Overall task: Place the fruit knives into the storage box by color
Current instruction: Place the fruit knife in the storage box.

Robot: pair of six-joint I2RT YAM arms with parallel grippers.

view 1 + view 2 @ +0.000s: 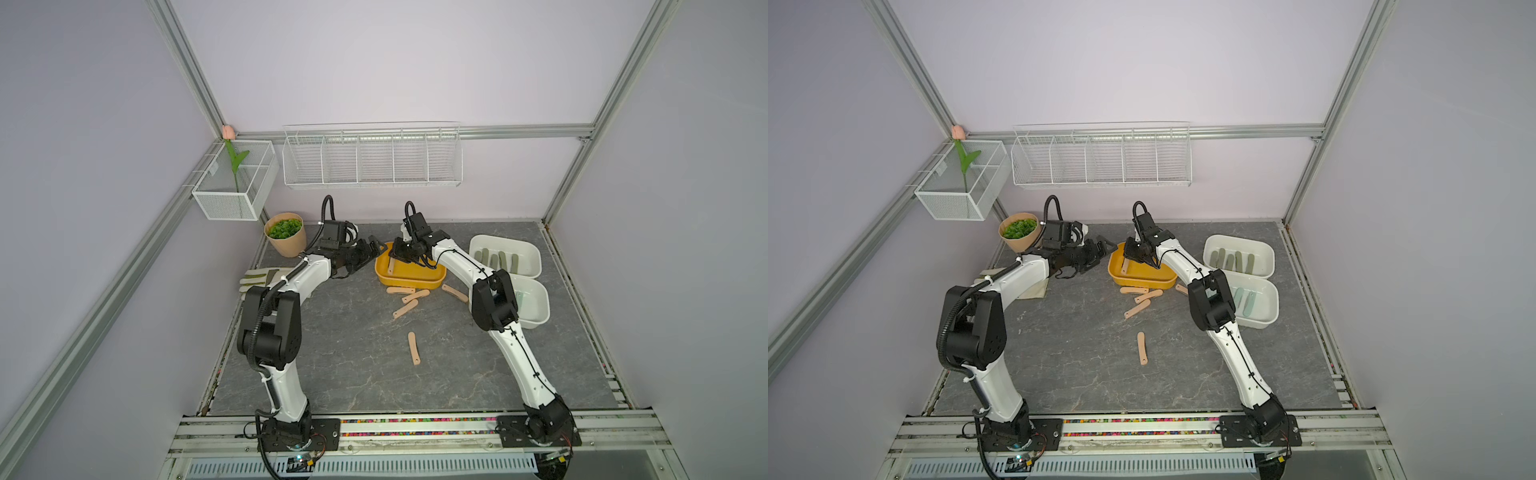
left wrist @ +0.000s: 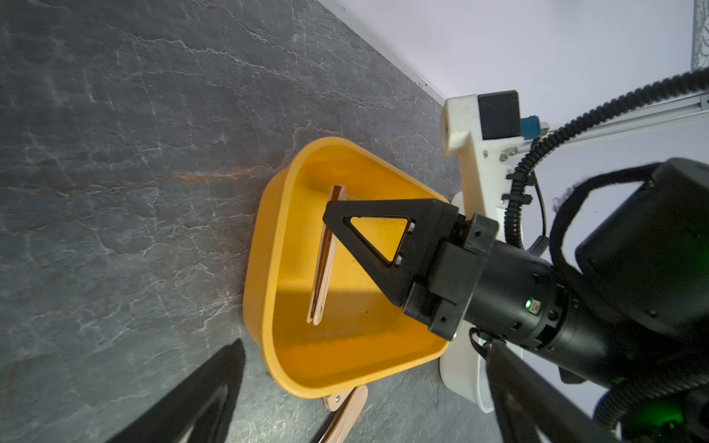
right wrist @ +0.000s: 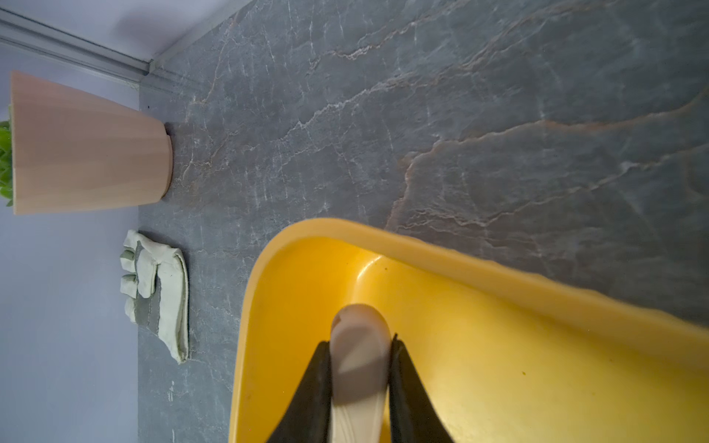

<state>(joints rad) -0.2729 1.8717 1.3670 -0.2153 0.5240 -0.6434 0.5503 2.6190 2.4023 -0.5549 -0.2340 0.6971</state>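
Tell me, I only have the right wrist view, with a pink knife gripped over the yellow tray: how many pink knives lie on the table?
Observer: Five pink knives lie on the table: four by the tray, one alone nearer the arm bases.
Operator: Where's the left gripper?
Observer: The left gripper hovers open and empty beside the tray.
Operator: And the other colours?
Observer: Olive knives are in the far white box; mint knives are in the near box.

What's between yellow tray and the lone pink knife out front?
Three loose pink knives, near the tray, well short of the lone knife; both top views.
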